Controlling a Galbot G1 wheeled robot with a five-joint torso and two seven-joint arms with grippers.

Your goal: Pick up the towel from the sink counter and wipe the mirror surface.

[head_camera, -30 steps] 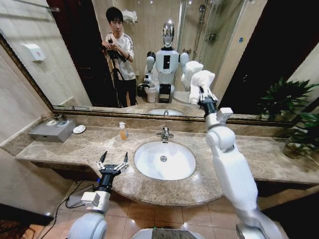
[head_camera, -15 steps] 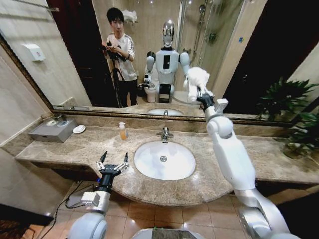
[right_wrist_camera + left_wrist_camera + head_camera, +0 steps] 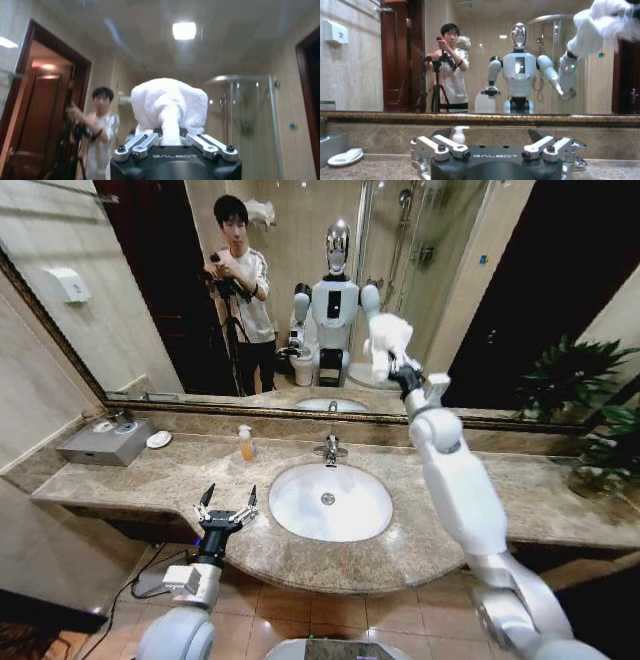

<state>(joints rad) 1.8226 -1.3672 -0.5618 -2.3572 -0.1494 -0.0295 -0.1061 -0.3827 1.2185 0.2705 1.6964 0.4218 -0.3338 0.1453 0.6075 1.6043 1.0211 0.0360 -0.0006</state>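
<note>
The white towel (image 3: 388,340) is bunched up high against the mirror (image 3: 480,300), right of the robot's reflection. My right gripper (image 3: 400,368) is shut on it, with the arm stretched up over the sink counter (image 3: 150,480). In the right wrist view the towel (image 3: 169,108) bulges above the closed gripper (image 3: 170,140). My left gripper (image 3: 227,502) hangs open and idle over the counter's curved front edge, left of the white basin (image 3: 330,502). In the left wrist view the towel (image 3: 605,18) shows far off on the glass, beyond the open left gripper (image 3: 492,150).
A chrome tap (image 3: 330,448) stands behind the basin, with an orange soap bottle (image 3: 245,442) to its left. A grey tissue box (image 3: 105,442) and white dish (image 3: 159,439) sit at the counter's left end. A green plant (image 3: 590,410) stands at the right end.
My right arm has slid the towel leftward along the mirror. The left arm has not moved.
</note>
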